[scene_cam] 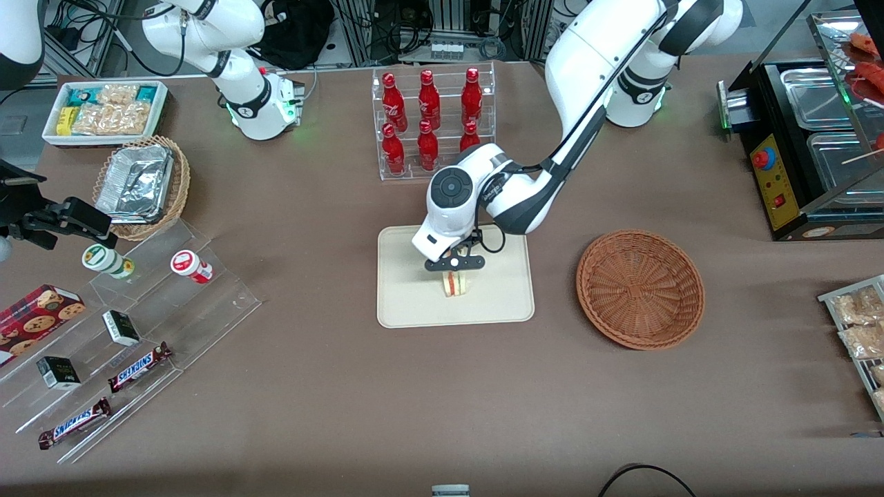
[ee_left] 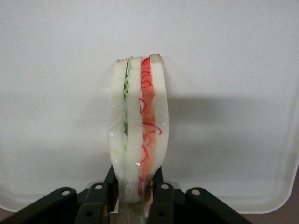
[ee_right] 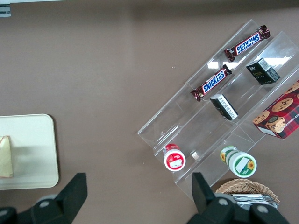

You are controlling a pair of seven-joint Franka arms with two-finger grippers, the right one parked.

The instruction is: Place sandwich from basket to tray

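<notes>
1. I am holding the gripper (scene_cam: 454, 270) over the tray (scene_cam: 414, 310) — jaws pinching the sandwich (ee_left: 138, 135).
2. Sandwich is lying directly under the jaws, long axis horizontal, apparently touching the tray; basket (scene_cam: 640, 288) is sitting empty.

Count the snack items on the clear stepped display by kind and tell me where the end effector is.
Snickers bars: 2
Small dark boxes: 2
Small round tubs: 2
Cookie box: 1
Total: 7
The end effector is over the tray, shut on the sandwich.

Robot lab staged as snack shop — cola rack (scene_cam: 431, 121), Snickers bars (scene_cam: 139, 366).
</notes>
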